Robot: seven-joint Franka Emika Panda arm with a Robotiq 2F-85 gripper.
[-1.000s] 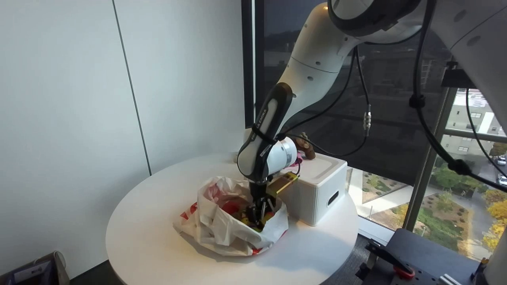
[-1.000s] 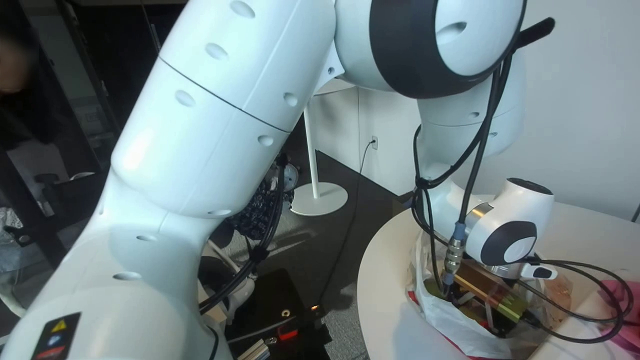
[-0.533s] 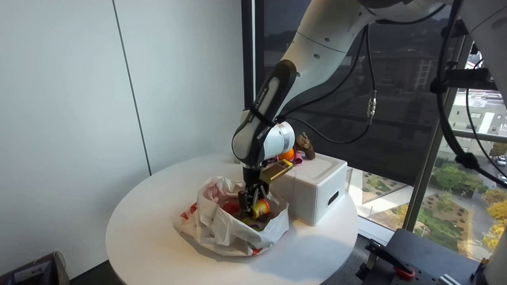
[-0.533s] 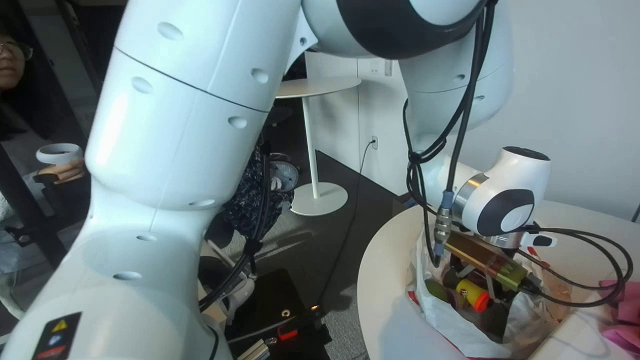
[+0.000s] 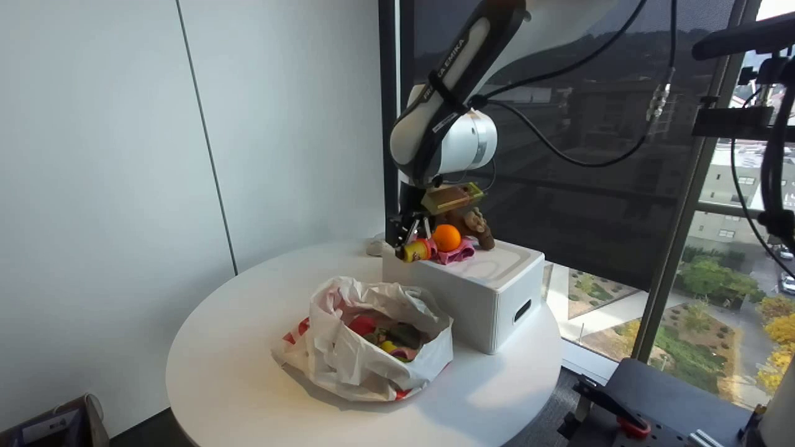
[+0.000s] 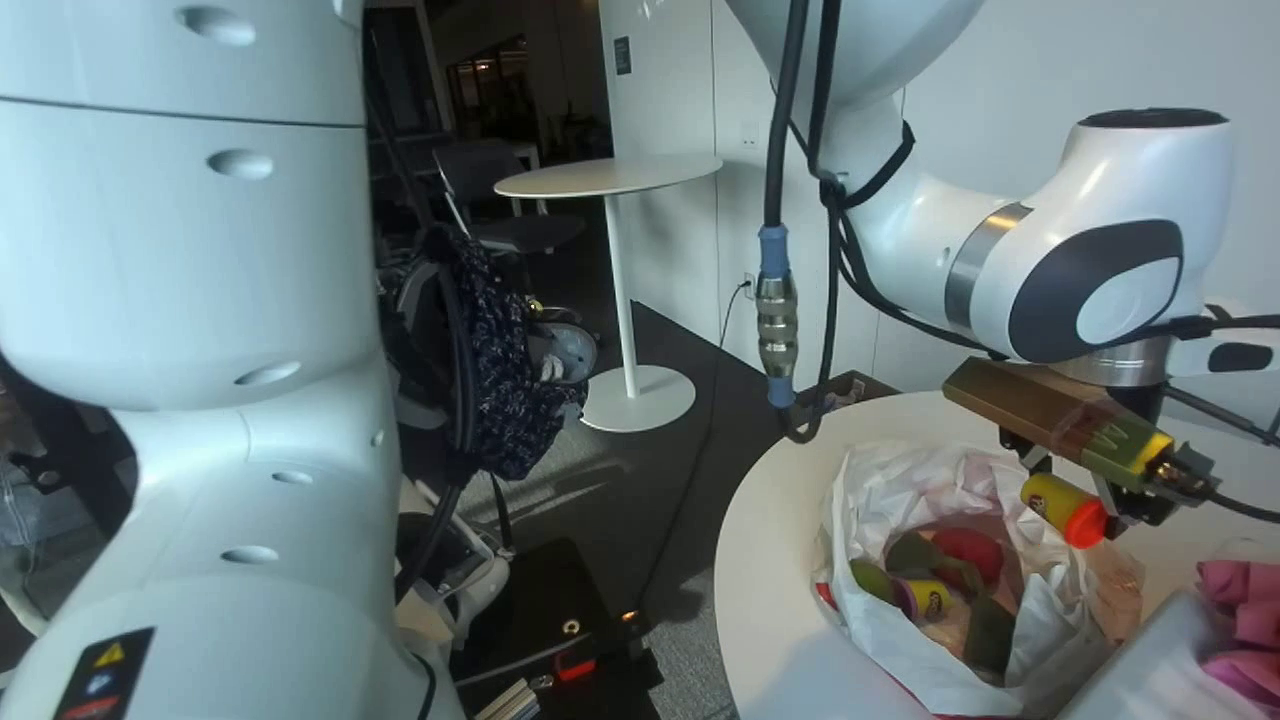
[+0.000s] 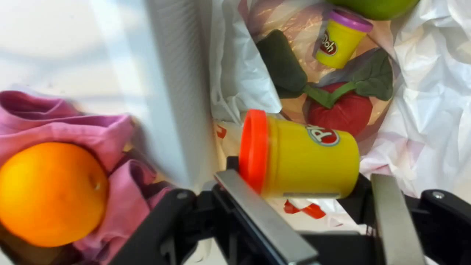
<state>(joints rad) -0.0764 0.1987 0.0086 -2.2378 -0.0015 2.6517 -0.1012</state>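
Gripper (image 7: 297, 176) clamped lengthwise on the yellow tub (image 7: 305, 160), centre of the wrist view. Slip at the lid (image 7: 254, 147) could drop it; a bump could dislodge the orange (image 7: 51, 195), lower left.

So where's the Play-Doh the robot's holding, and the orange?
Play-Doh tub (image 7: 303, 158), wrist view: middle of its yellow side.
Orange (image 7: 52, 195), wrist view: middle of its visible skin.
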